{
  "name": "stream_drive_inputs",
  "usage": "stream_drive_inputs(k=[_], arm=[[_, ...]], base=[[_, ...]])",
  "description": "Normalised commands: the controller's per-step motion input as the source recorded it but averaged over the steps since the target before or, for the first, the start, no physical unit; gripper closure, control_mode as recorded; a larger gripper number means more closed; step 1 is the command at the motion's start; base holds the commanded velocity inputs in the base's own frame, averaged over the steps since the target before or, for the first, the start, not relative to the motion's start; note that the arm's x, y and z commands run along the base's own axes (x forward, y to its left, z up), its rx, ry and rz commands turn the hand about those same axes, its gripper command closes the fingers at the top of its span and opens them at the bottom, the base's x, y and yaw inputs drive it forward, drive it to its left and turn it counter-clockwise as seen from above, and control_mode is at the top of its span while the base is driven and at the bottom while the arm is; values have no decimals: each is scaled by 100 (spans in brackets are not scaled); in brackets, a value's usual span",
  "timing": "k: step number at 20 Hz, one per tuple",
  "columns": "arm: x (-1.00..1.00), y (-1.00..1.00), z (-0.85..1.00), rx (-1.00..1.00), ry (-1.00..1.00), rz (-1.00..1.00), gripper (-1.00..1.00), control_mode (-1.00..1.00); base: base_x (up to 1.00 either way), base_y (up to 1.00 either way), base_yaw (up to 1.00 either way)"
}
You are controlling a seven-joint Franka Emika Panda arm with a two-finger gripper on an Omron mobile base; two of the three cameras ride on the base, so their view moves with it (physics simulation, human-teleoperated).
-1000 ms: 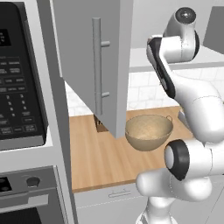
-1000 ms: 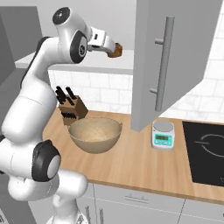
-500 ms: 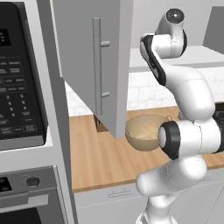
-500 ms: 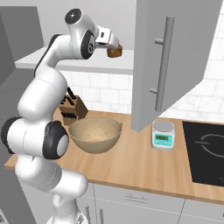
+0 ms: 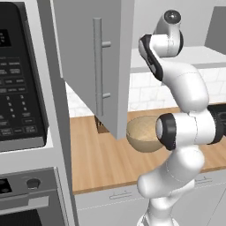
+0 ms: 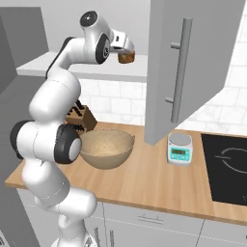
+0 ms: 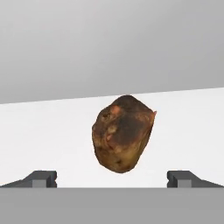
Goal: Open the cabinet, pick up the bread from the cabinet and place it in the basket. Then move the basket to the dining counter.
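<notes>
Low in my hand view I count two finger tips spread as wide as they go, with nothing between them. Beyond them, at frame centre, one bread sits on the pale shelf of the cabinet. In the right base view the gripper hangs at upper centre just before that lump, one basket stands on the counter at lower centre beside one knife block, and one scale sits below the open door.
</notes>
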Motion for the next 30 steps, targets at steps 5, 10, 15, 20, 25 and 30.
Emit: stream_drive_inputs(k=[5, 10, 15, 20, 25, 30], arm=[[26, -2, -22, 0, 0, 0, -100, -100], [35, -4, -8, 0, 0, 0, -100, -100], [42, -2, -1, 0, 0, 0, -100, -100], [36, -8, 0, -1, 0, -1, -100, -100], [34, -17, 0, -2, 0, -2, -100, -100], [41, -4, 0, -2, 0, 0, 100, -100]], base=[[0, 0, 0], [0, 0, 0], [0, 0, 0], [0, 0, 0], [0, 0, 0], [0, 0, 0]])
